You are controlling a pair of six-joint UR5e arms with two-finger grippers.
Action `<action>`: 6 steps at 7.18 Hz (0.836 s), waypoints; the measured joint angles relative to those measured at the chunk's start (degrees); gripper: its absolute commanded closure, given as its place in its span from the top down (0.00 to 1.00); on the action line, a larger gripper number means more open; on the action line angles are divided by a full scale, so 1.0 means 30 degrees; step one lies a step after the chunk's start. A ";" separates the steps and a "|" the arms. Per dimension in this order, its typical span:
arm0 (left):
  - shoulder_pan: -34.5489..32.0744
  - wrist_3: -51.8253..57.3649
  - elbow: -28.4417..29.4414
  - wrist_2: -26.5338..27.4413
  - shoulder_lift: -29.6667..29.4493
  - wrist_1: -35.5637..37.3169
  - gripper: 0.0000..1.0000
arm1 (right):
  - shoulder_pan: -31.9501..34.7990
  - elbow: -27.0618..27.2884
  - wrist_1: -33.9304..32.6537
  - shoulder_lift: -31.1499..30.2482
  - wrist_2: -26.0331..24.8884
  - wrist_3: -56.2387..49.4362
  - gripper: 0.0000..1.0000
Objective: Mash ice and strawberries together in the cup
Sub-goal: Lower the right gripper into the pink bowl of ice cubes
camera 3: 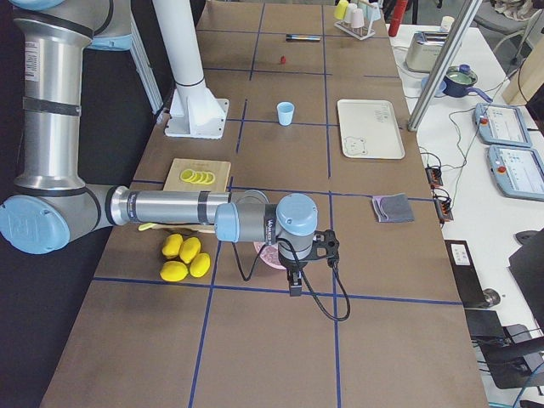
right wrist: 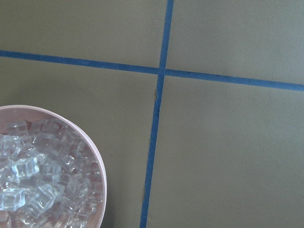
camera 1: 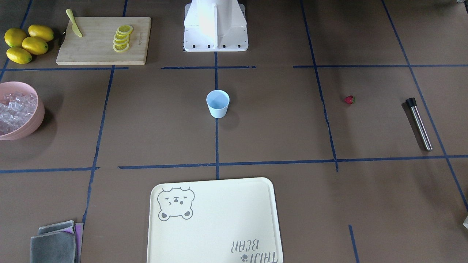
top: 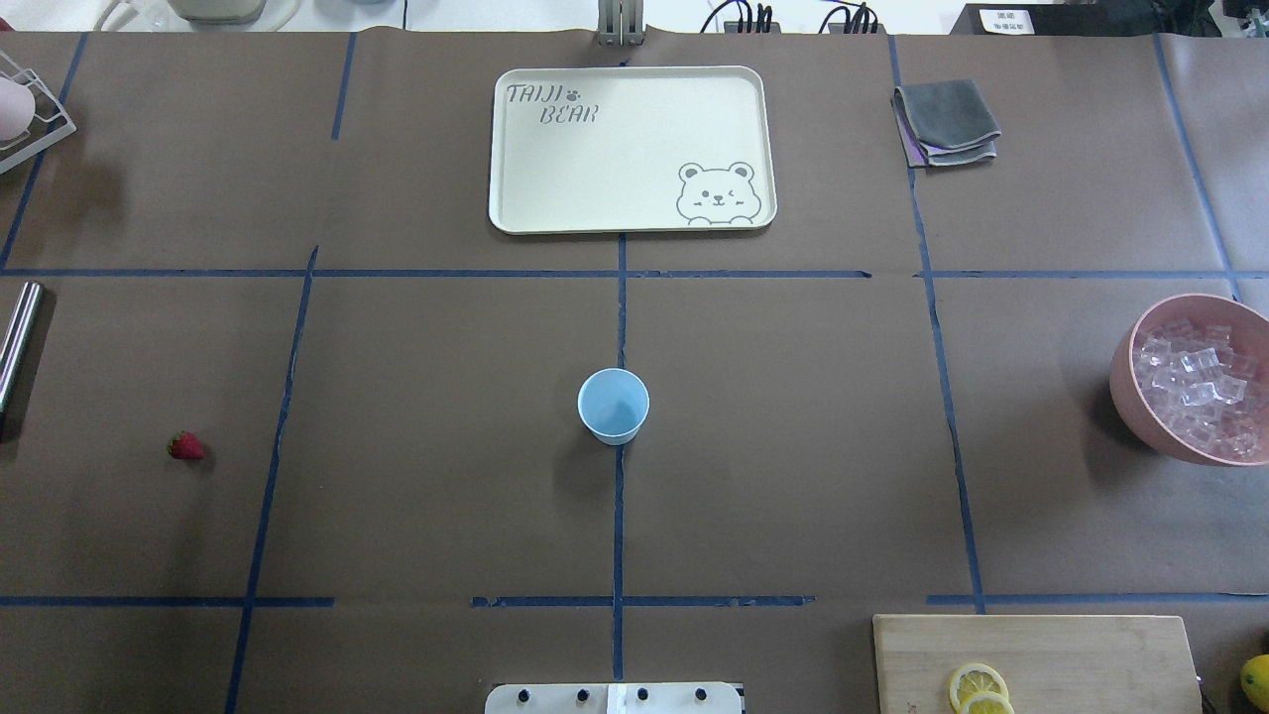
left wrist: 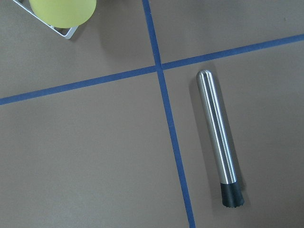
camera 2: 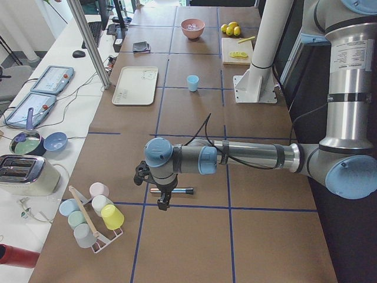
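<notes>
Small pale blue plastic cup (top: 614, 406): upright, mouth up, at the middle of the desk, on the blue tape line that runs from the robot's edge to the far edge.

Small red strawberry (top: 185, 446): lies on the brown paper toward the desk's left end, well apart from the cup, between it and the steel muddler with a black tip (camera 1: 419, 124).

Clear ice cubes (top: 1195, 382): heaped in the large pink bowl (top: 1123, 392) at the desk's right edge.

Left gripper (camera 2: 163, 199): hangs over the left end of the desk, by the muddler. Its wrist camera looks down on the muddler lying flat just beside a tape crossing. Fingers apart or together: cannot tell.

Right gripper (camera 3: 294, 286): hangs over the right end, above the near side of the bowl. Its wrist camera catches the bowl's rim and the ice. Fingers: cannot tell.
</notes>
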 measured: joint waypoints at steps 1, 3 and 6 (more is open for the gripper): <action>0.0000 0.0019 -0.0012 0.0000 -0.0003 -0.0007 1.00 | 0.0000 -0.0001 0.0008 -0.0005 0.0001 0.0002 1.00; 0.0201 0.0057 0.0027 0.0000 -0.0109 -0.0007 1.00 | -0.0073 0.0100 0.0032 0.0010 0.0002 -0.0024 1.00; 0.0325 0.0059 0.0057 0.0000 -0.0098 0.0000 1.00 | -0.1926 0.1138 0.1080 0.0107 -0.0071 0.0479 1.00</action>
